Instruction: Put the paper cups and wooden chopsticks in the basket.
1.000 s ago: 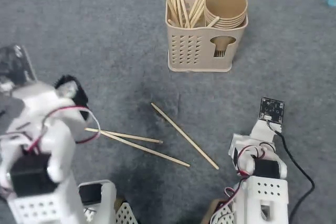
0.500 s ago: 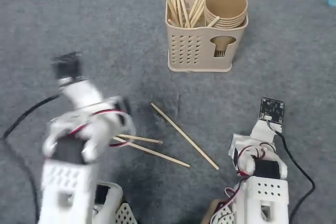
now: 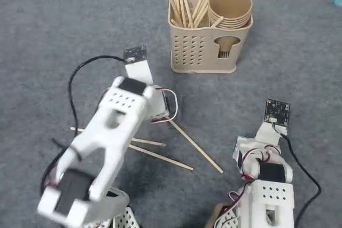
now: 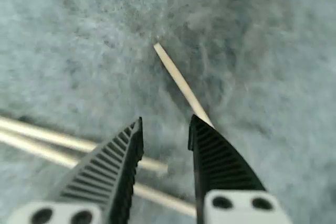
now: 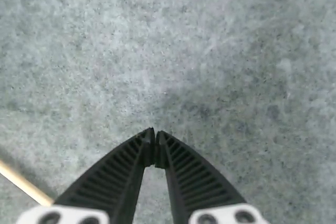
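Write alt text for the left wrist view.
The left arm's open black ribbed gripper hangs over grey carpet, with a pale wooden chopstick running under one fingertip. Two more wooden chopsticks lie beside it, passing under the other finger.

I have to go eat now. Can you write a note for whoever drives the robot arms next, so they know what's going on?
Left gripper: open and empty, just over one end of the slanted chopstick.
Right gripper: shut and empty, over the bare grey mat.
Basket: at the far side, holding the stacked paper cups and a bunch of chopsticks.
Done: the cups are in.
Left to do: three chopsticks lie on the mat, the slanted one and two more chopsticks beside it. All three need to go into the basket.
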Controlling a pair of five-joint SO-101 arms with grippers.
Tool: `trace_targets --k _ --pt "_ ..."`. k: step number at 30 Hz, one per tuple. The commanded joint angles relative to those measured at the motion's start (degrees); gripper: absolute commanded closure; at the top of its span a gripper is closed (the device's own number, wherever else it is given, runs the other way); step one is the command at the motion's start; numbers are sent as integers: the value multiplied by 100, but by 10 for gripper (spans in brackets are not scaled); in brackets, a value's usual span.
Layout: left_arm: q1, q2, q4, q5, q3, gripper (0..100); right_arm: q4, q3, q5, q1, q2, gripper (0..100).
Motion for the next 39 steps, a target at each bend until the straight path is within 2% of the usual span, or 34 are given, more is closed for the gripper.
trace_targets --k 1,9,13,16,21,32,39 --pt "9 835 -888 413 -259 870 -110 -35 -35 48 -75 991" --pt "0 1855 -1855 976 -295 874 -110 -44 -35 40 -75 991" --pt "-9 1811 -1925 967 -303 999 -110 -44 -35 40 -75 991" --pt "-18 1521 -1881 941 -259 987 -110 -44 -35 48 -75 991" --pt "-308 651 -1662 905 -119 987 -110 -44 -26 57 -75 991" --pt "-1301 -2013 -1600 -149 497 987 -110 -44 -26 57 -75 991" --pt "-1785 -3982 -1635 -862 1376 987 -101 -44 -26 57 -75 991"
